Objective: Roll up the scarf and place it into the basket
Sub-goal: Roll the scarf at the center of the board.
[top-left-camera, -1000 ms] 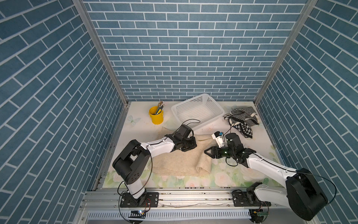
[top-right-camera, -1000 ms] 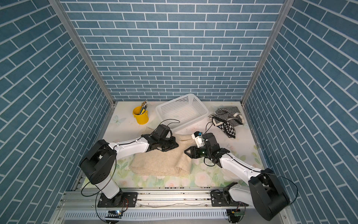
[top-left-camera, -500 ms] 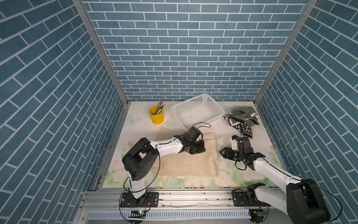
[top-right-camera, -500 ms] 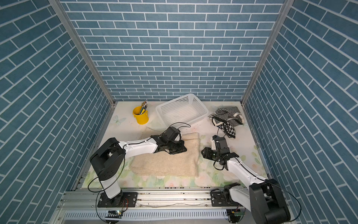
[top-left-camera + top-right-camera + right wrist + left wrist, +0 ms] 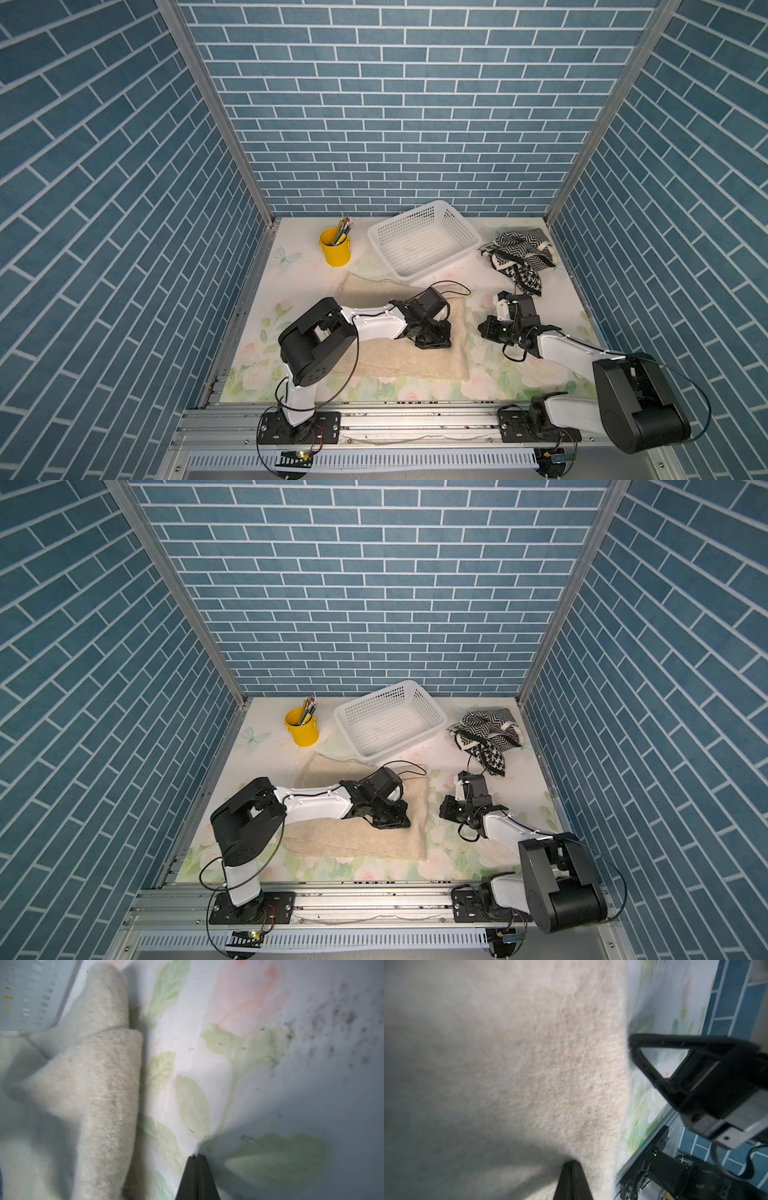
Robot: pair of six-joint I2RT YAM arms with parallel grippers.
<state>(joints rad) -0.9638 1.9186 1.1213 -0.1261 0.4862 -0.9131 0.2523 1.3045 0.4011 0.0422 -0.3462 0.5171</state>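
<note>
Currently | left gripper point(image 5: 572, 1165): jaws together, tips on beige fuzzy fabric scarf point(image 5: 399, 361) | right gripper point(image 5: 196, 1157): jaws together, above floral-print table point(image 5: 270, 1084), scarf's folded edge beside.

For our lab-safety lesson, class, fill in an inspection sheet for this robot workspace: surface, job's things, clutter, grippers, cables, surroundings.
Surface: floral-printed tabletop, some dark specks.
Job's things: beige fuzzy scarf lies folded, not rolled; white perforated plastic basket empty.
Clutter: small yellow bucket of thin sticks; black-and-white patterned cloth, crumpled.
Grippers: left gripper shut, down on the scarf; right gripper shut, over bare tabletop.
Cables: black cable loops at both wrists.
Surroundings: blue brick-patterned walls; aluminium rail in front.
</note>
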